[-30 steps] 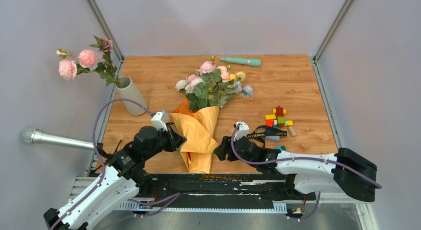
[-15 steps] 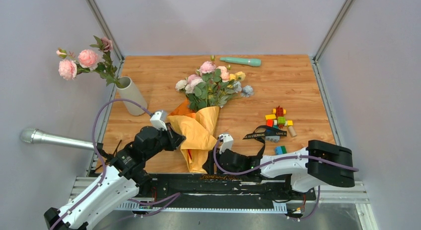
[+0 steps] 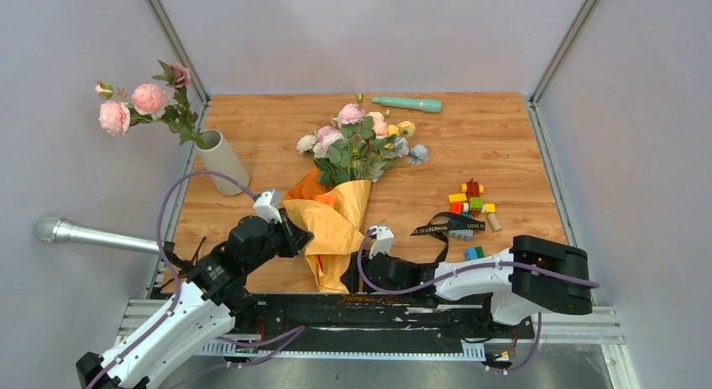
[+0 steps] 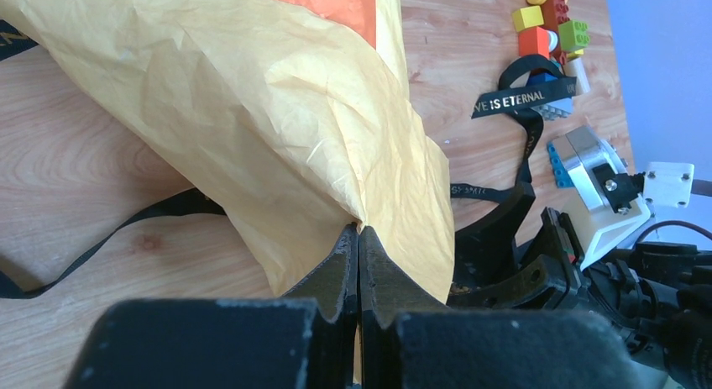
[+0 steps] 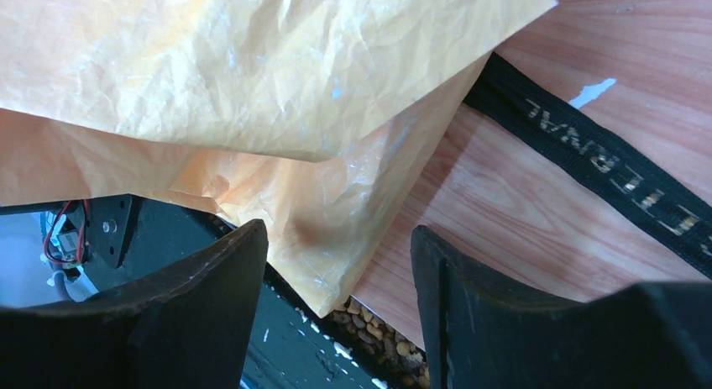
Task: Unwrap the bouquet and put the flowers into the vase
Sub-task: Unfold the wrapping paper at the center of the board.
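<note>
Bouquet [image 3: 340,196] lies on the table [image 3: 520,137] between the arms; left gripper [image 4: 359,236] is clamped on its paper [image 4: 277,128] edge; right gripper [image 5: 336,238] gapes over the lower corner; it should bite one layer, then peel outward

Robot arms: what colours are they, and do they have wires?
The left arm and right arm are white tubes with chunky black joints. A purple cable loops along each. The left gripper and right gripper each have two scuffed black fingers.
</note>
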Tool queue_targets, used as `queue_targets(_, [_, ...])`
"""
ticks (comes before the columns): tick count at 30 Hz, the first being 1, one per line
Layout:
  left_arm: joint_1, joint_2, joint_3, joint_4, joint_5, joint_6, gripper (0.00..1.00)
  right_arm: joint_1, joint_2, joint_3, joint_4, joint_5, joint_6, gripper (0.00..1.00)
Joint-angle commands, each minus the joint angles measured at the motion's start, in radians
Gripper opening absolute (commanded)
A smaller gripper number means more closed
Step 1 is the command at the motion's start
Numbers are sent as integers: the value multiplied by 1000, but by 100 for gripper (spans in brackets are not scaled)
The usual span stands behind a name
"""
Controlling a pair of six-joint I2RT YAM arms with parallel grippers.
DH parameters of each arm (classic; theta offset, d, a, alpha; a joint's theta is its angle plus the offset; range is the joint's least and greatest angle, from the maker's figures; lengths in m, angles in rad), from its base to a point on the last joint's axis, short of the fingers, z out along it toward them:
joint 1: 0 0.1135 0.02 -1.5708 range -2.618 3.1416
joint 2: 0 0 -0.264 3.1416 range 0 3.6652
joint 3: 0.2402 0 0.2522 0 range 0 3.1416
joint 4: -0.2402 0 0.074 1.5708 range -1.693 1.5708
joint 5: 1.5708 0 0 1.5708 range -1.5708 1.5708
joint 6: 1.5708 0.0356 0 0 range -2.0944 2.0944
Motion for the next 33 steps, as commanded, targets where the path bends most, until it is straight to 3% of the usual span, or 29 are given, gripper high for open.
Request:
queue_targets(1, [8, 0, 9, 23, -15, -6, 0, 11, 53, 52, -10, 15, 1, 62])
queue_targets(4, [9, -1, 7, 23, -10, -6, 0, 10, 96, 97, -50, 14, -8, 55])
queue_targets(8, [9, -7, 11, 21, -6, -7, 0, 13, 137, 171, -201, 63, 15, 27])
queue_targets(13, [11, -3, 15, 9, 12, 2, 3, 13, 102, 168, -331, 148, 67, 0])
queue_targets(23, [11, 34, -7, 69, 80, 6, 11, 13, -15, 128, -526, 272, 77, 0])
queue_targets(33, [11, 120, -80, 174, 148, 8, 17, 9, -112, 82, -613, 321, 86, 0])
